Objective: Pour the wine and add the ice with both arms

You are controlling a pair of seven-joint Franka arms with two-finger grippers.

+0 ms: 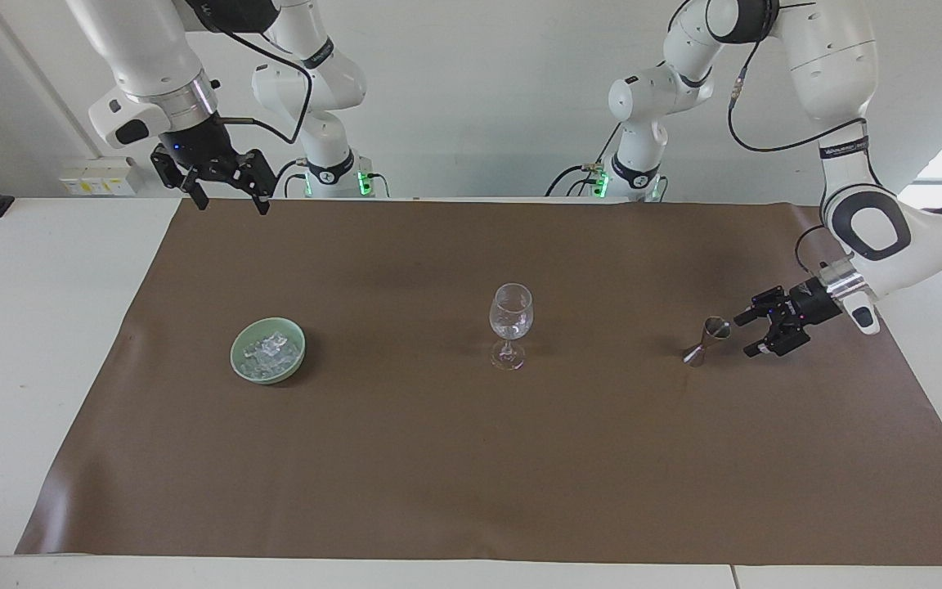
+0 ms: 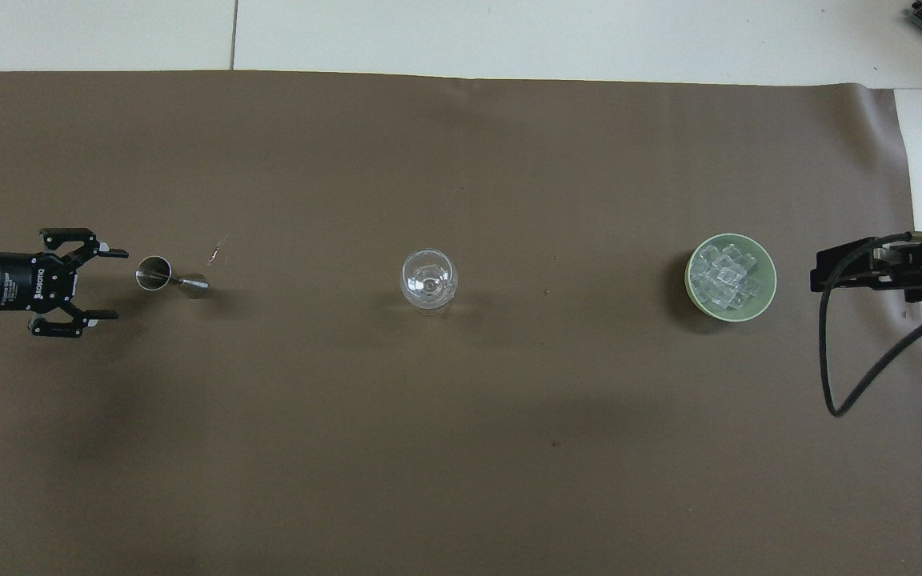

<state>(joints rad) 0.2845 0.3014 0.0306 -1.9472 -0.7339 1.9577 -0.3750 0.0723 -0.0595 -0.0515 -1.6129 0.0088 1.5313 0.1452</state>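
Presently: ice (image 1: 268, 351) cubes in pale green bowl (image 1: 295, 329), slippery, small; pinch singly across flat faces. Left gripper (image 1: 755, 331) spread beside jigger (image 1: 705, 339); right gripper (image 1: 230, 199) spread, waiting aloft.

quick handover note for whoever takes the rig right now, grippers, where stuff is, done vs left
Left gripper: open, empty, low beside the metal jigger at its end of the mat, not touching.
Right gripper: open, empty, waiting high over the mat's edge by its base.
Wine glass: upright mid-mat; contents unclear.
Ice: all in the green bowl, toward the right arm's end.
Done: jigger upright on mat.
Left: ice into glass.
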